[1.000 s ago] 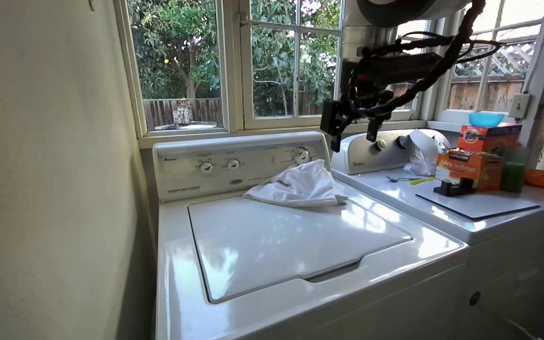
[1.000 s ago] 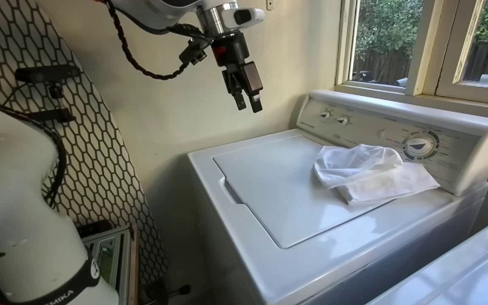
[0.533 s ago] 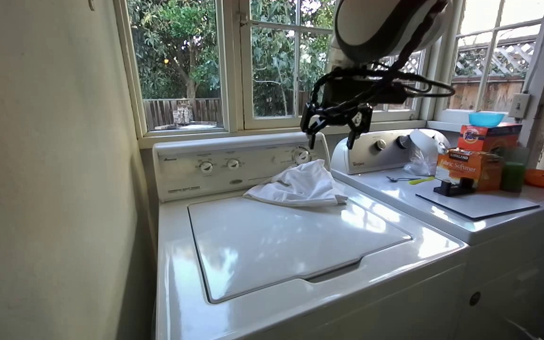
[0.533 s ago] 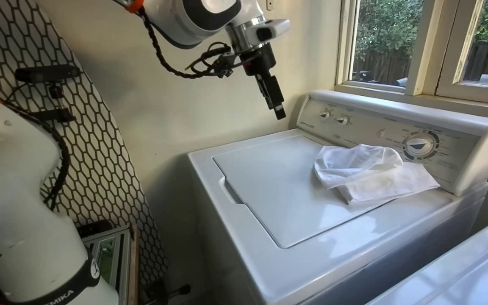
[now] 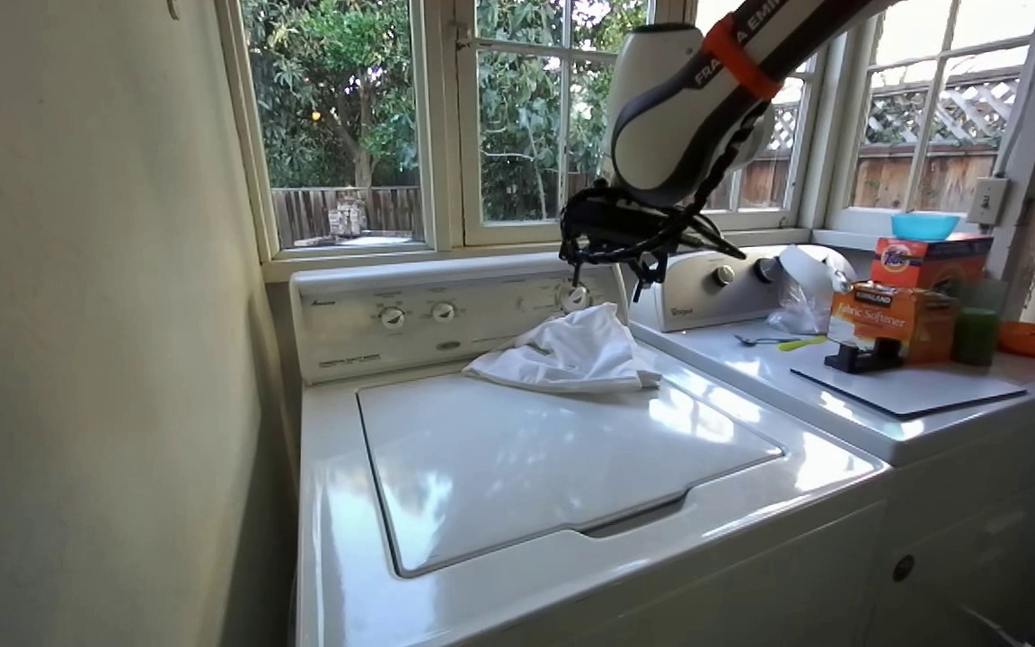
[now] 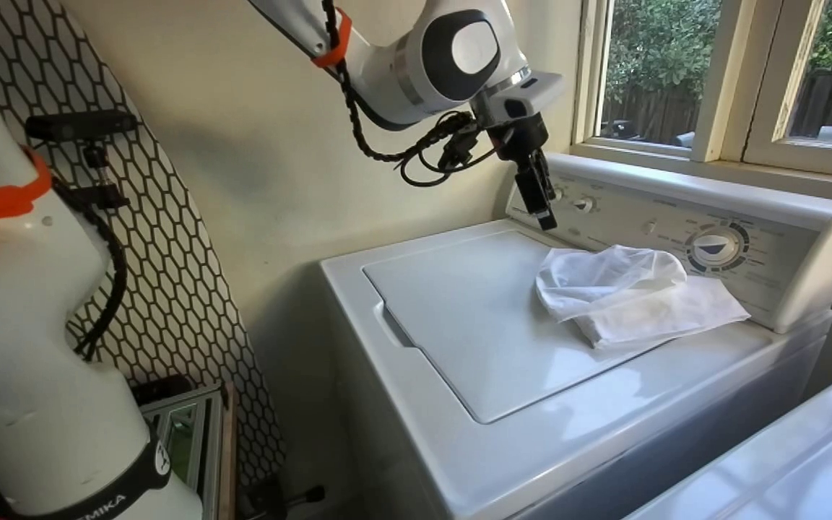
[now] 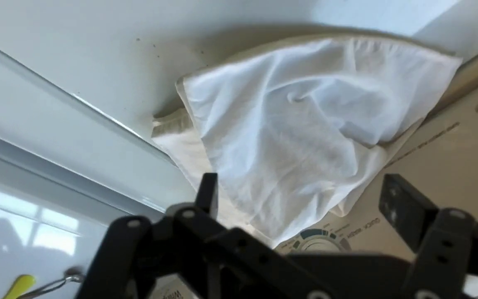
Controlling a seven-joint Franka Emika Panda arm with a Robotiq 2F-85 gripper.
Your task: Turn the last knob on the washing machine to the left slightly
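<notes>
Gripper [image 7: 298, 189] up, apart from the last knob [image 6: 716, 248], spread wide, empty!
Width presumably meant for that knob; white cloth [image 6: 636, 297] slumps just below it, perhaps crowding the approach.

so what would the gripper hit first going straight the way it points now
Probably the white cloth on the washing machine: in the wrist view it lies ahead of the open gripper, though depth is unclear.

One washing machine [image 6: 488, 332] has three round knobs [image 6: 716, 248]; there are two boxes [image 5: 881, 316] and two bowls [image 5: 924, 226].
</notes>
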